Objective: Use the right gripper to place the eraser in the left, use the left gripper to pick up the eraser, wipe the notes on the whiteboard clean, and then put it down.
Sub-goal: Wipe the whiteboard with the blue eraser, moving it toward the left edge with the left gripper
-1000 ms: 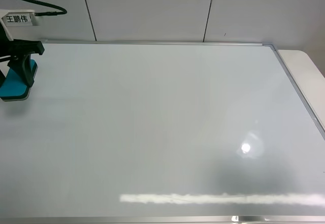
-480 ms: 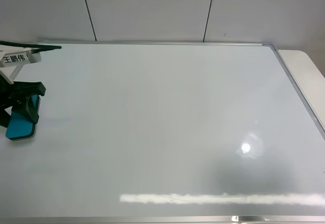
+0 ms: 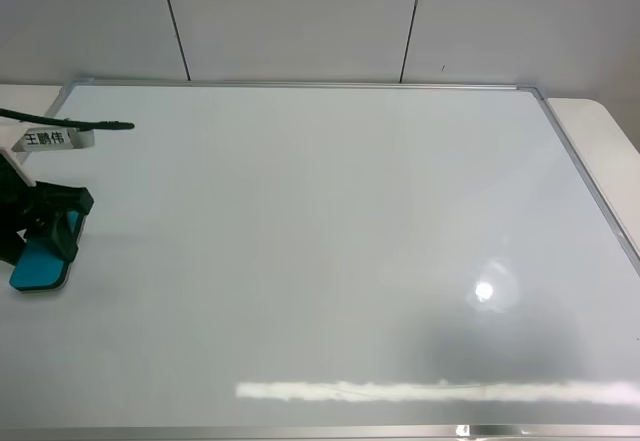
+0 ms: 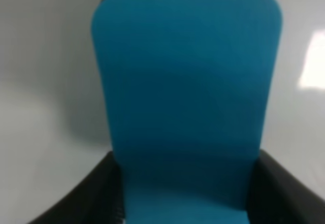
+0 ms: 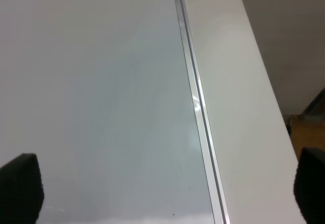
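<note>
Left claw [image 3: 45,231] clamped; right claw [image 5: 167,188] spread wide.

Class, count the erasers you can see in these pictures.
1. The eraser lies at the whiteboard's left edge, clamped by the left gripper.

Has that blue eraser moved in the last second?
Yes. The eraser, clamped in the left gripper, has slid toward the camera along the whiteboard, away from the board's far frame edge.

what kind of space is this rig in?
Probably an office or lab test bench: a framed whiteboard lies flat on a white table against a grey panelled wall. The left gripper holds a teal eraser.
</note>
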You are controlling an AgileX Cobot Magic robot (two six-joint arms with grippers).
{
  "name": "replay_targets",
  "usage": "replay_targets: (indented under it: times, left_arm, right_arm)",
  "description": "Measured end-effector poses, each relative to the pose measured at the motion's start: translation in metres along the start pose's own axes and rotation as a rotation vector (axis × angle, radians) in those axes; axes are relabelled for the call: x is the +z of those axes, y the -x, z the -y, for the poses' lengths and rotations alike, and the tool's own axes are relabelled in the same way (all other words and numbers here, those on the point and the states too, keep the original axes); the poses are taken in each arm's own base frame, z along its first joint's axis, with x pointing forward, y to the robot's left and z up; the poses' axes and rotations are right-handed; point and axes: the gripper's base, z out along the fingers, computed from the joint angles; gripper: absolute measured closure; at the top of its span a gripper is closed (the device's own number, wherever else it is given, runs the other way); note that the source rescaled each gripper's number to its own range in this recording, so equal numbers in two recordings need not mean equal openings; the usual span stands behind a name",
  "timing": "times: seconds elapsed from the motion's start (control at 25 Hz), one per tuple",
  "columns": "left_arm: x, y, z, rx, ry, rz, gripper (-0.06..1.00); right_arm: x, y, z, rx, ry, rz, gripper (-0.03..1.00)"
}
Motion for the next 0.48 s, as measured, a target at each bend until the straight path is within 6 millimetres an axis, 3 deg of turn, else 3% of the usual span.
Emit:
replay_targets:
  times: [0.16, 0.48]
  left_arm:
    - [0.015, 0.001, -0.001, 0.012, 0.005, -0.065, 0.88]
    - [0.017, 0.002, -0.001, 0.01, 0.008, -0.063, 0.88]
  right_arm:
    - [0.0, 0.0, 0.0, 0.0, 0.0, 0.0, -0.02]
    - [0.0, 0.0, 0.0, 0.0, 0.0, 0.0, -0.02]
